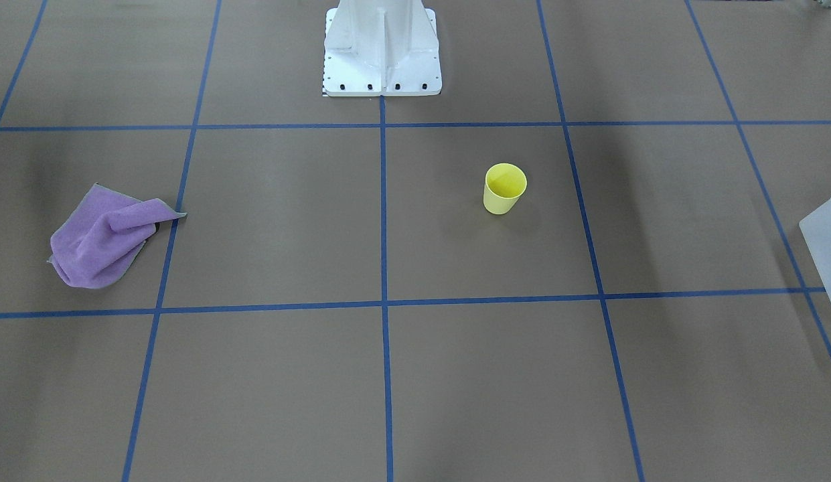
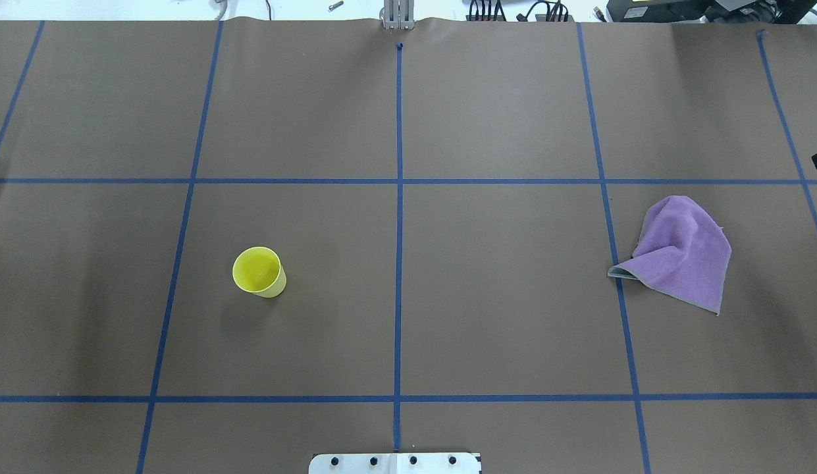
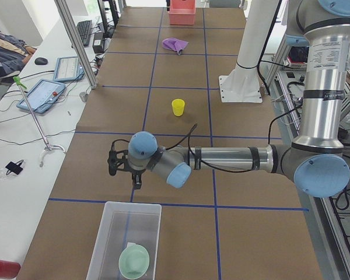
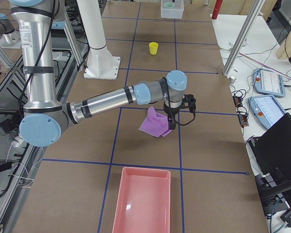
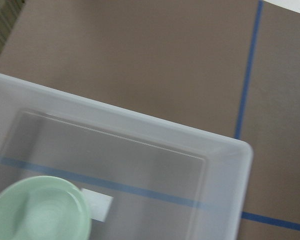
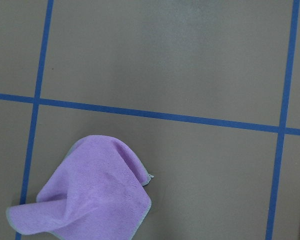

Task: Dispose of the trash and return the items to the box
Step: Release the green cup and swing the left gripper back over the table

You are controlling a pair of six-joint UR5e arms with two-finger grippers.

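Translucent plastic box (image 3: pixel 99 245), holding 1 green bowl (image 3: pixel 133 261), sits at the table's (image 2: pixel 500 296) left end near the left arm (image 3: pixel 227 158); yellow cup (image 2: pixel 258 271) mid-left; purple cloth (image 2: pixel 681 253) right, by the right arm (image 4: pixel 106 103). Both jaws: apart.

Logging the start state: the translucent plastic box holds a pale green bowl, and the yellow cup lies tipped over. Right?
No: the yellow plastic cup stands upright, open end up, per the overhead view. The translucent plastic box does hold the pale green bowl.
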